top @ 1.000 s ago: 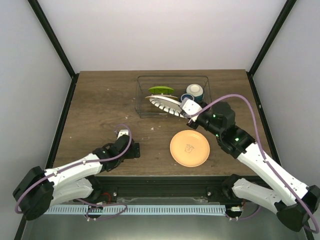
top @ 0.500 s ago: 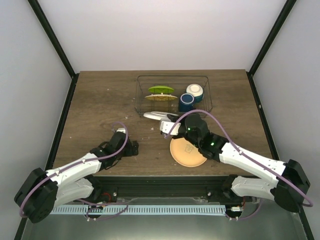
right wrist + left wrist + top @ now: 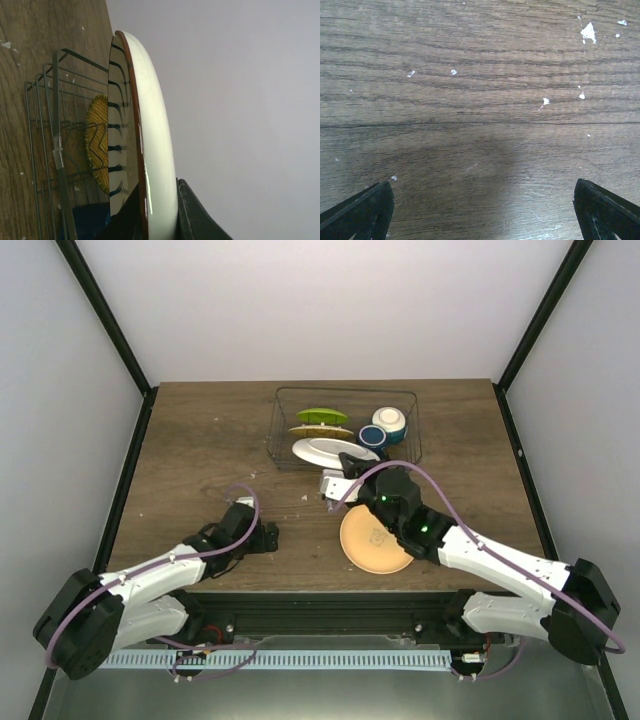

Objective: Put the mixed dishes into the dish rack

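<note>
Wood-grain desk (image 3: 200,430) underneath it all, flecked with white crumbs. Closest to the near edge, left of centre: left hand (image 3: 268,536), low over bare wood, fingers spread wide, grasping nothing. Right of it, near the same edge: orange plate (image 3: 362,545), flat on the desk, partly covered by the right arm. Just beyond that: right hand (image 3: 333,485), clenched on the near rim of the white plate with dark-blue radial stripes (image 3: 335,451). Plate off the desk, pale underside up in the overhead view, leaning over the near wall of the dish rack (image 3: 345,392); whether touching the wire, cannot tell. Inside the rack, toward the desk's far edge: lime-green plate (image 3: 322,416) on edge at the left, dark blue mug (image 3: 372,437) to its right, small white bowl (image 3: 390,421) just behind the mug, toward the rack's far right corner.
</note>
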`<state>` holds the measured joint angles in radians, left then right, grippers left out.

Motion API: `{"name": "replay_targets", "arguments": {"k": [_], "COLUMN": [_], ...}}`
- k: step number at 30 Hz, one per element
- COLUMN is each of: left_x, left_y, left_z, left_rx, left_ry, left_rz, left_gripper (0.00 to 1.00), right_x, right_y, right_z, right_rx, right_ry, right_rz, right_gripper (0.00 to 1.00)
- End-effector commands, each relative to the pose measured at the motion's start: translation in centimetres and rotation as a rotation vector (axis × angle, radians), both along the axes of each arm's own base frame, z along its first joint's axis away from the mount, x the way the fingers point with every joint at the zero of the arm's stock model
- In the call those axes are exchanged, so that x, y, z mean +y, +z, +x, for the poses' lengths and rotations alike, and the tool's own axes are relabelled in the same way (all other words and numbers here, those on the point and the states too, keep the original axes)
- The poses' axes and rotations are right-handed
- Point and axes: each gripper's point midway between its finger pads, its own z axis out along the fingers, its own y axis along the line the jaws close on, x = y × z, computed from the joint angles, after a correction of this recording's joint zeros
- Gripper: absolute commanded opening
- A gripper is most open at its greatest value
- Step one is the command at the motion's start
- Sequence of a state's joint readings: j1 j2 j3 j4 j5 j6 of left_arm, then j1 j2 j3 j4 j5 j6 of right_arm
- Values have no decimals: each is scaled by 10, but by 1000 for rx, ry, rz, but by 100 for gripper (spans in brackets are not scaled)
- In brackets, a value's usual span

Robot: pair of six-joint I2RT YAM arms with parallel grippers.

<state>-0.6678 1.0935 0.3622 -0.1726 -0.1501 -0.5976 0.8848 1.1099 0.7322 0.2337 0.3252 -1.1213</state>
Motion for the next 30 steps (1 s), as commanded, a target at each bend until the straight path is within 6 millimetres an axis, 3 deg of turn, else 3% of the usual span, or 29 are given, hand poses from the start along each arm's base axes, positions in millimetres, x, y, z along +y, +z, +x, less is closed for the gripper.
{"name": "replay_targets", "arguments": {"k": [1, 13, 30], "left_x": [-3, -1, -5], "left_y": [0, -1, -2], "left_z": [3, 4, 6], "left_rx": [-9, -7, -3], "left_ry": [-12, -16, -25], "left_rz": [-8, -5, -22], "left_gripper": [100, 100, 100], "right_x": [-2, 16, 25], "right_y": [73, 38, 17], "right_z": [3, 28, 47], "right_rx": [-174, -147, -139], "right_ry": [-19, -14, -20], "right_rz": [150, 82, 51], "right_gripper": [1, 1, 1]}}
